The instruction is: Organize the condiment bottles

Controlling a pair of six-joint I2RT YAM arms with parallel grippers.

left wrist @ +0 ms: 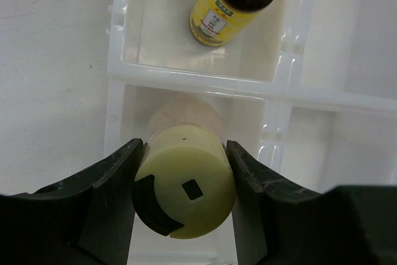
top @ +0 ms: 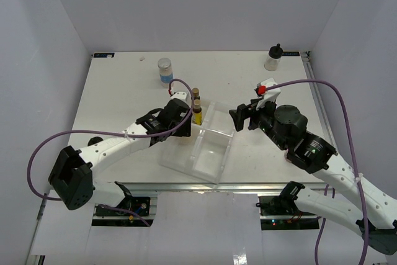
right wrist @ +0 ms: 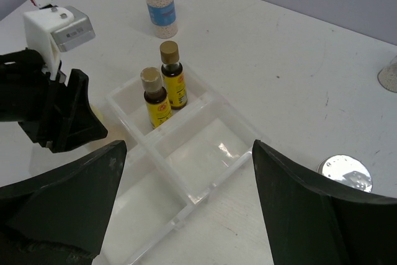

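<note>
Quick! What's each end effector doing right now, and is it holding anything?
Left end effector: closed on the yellow-capped bottle.
Right end effector: open, holding nothing.

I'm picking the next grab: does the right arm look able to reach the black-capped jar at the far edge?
Probably yes: the right gripper is open and empty, and the black-capped jar stands alone, with nothing between them.

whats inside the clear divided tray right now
Two amber yellow-labelled bottles stand in one corner compartment of the tray. The left gripper holds a yellow-capped bottle in the neighbouring one; its cap hides whether the base touches down.
</note>
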